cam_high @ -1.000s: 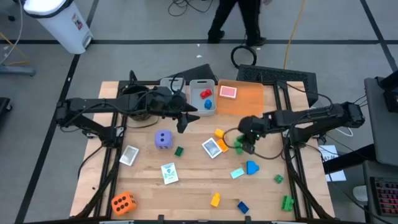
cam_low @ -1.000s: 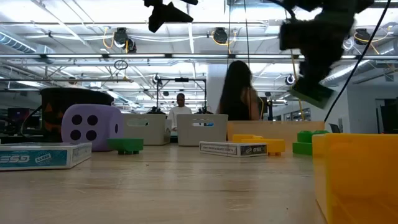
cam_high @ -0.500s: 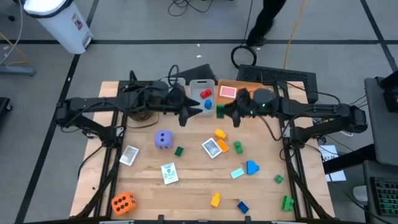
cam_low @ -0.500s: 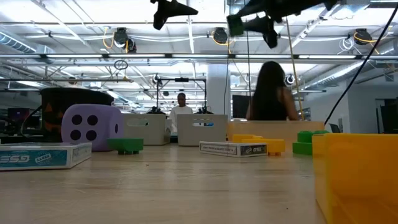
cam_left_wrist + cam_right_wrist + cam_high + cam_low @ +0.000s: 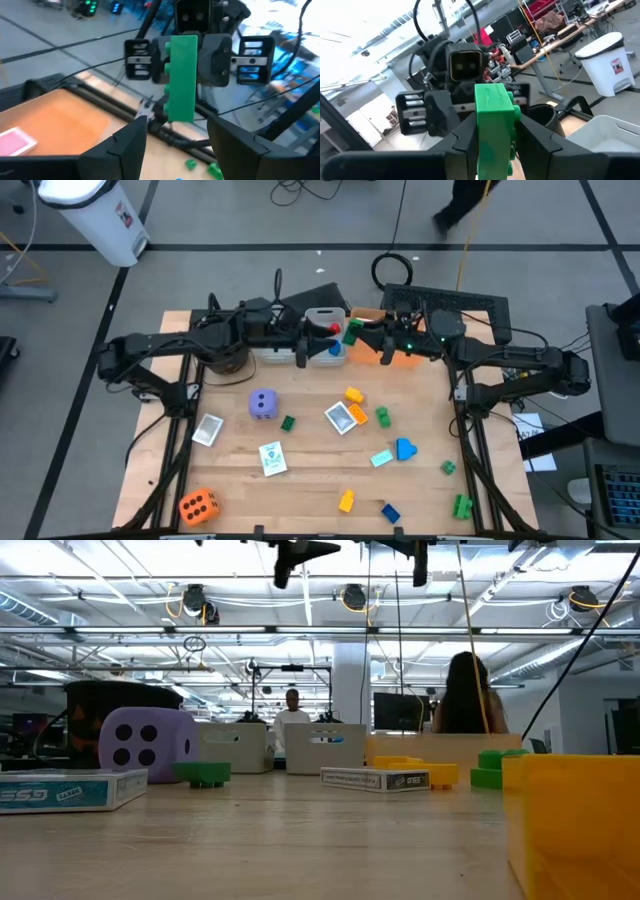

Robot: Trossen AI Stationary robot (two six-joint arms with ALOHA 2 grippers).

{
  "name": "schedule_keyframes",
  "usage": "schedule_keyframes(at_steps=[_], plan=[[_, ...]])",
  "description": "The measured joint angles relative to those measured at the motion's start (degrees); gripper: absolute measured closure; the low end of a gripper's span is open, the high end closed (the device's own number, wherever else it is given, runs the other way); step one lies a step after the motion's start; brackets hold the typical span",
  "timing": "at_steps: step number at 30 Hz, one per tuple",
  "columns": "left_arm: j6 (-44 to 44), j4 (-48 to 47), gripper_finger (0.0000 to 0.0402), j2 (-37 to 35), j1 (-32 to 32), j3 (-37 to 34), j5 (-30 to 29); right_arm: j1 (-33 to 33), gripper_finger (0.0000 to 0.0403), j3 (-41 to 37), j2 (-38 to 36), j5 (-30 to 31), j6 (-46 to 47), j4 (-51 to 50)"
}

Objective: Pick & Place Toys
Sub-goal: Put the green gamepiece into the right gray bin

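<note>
My right gripper (image 5: 358,338) is shut on a long green brick (image 5: 492,117), raised near the grey bin (image 5: 325,315) at the table's far middle. The same green brick (image 5: 182,75) shows in the left wrist view, long side toward my left gripper. My left gripper (image 5: 306,350) faces it from the left, level and open, with its fingers (image 5: 125,147) short of the brick and nothing between them. A purple die (image 5: 262,404), an orange die (image 5: 198,505), picture cards (image 5: 342,417) and small bricks (image 5: 352,395) lie on the table. My right gripper pinches the green brick between its two fingers (image 5: 462,147). They come level from the table's right and lie across the brick. The rest of the brick sticks out sideways from the fingers, clear of the table and the bin.
The grey bin holds a red piece (image 5: 333,330) and a blue piece (image 5: 335,348). An orange tray (image 5: 412,352) lies to its right, with a pink card (image 5: 15,140) on it. A dark pot (image 5: 222,358) stands under the left arm. A person (image 5: 465,695) stands beyond the table.
My right gripper has risen from the table's middle right with the green brick, gone toward the far edge and left, and tipped from pointing down to level. The brick is now high up near the bin. My left gripper has swung a little toward the far edge and faces the brick.
</note>
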Motion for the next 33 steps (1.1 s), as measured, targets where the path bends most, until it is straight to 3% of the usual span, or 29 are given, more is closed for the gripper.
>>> schedule_keyframes(at_steps=[9, 22, 33], plan=[[-1.8, 11.7, 0.0186, 5.4, 0.0, 0.0, 4.3, 0.0, 0.0306, 0.0, 0.0, 0.1, 0.0, -0.1], [-5.9, 19.2, 0.0188, 10.0, -0.1, 0.0, 5.5, -0.1, 0.0306, 0.0, 0.4, 0.2, -1.3, 0.3], [-5.7, 19.5, 0.0280, 9.9, 0.4, 0.0, 5.2, -0.3, 0.0306, -0.1, 0.4, -0.2, -1.1, 0.3]])
